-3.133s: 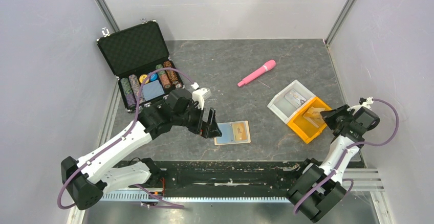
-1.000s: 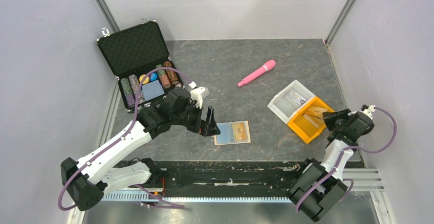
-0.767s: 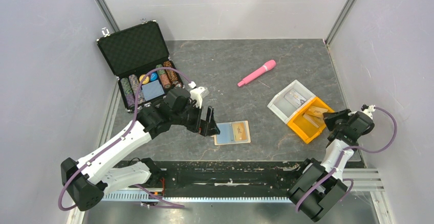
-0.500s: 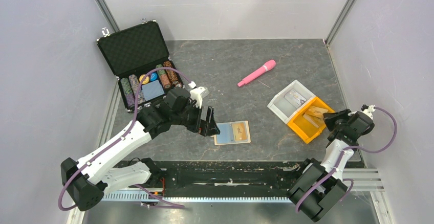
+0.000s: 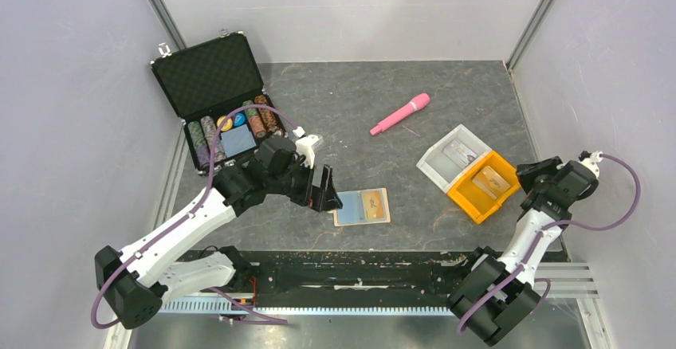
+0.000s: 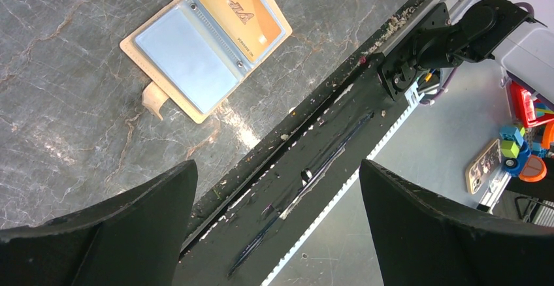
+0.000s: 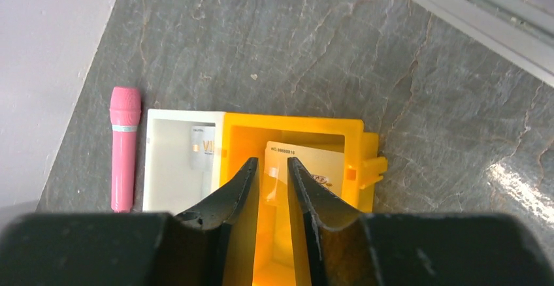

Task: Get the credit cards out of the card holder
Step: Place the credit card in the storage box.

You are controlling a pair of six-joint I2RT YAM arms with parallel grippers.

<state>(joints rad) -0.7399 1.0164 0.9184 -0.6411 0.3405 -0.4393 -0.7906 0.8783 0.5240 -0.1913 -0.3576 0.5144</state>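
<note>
card holder: 1, card holder (image 6: 206, 44) lies open flat on the surface (image 5: 383, 94) near the front edge, just right of the left hand
cards, count: 3; orange card (image 6: 243, 13) in one holder pocket, gold card (image 7: 307, 162) flat in the orange tray, pale card (image 7: 202, 147) in the white tray
left hand: left hand (image 6: 277, 168) fingers spread wide, released, well over the surface
right hand: right hand (image 7: 272, 163) fingers narrowly parted, grasping nothing, above the orange tray
trays: 2, orange tray (image 7: 294, 124) and white tray (image 7: 153, 162) touching side by side, far right
other: 1 pink mic (image 5: 400, 114), 1 chip case (image 5: 211, 78) open at back left
left wrist only: snap tab (image 6: 155, 98)
right wrist only: print on tray cards
top only: chip case
</note>
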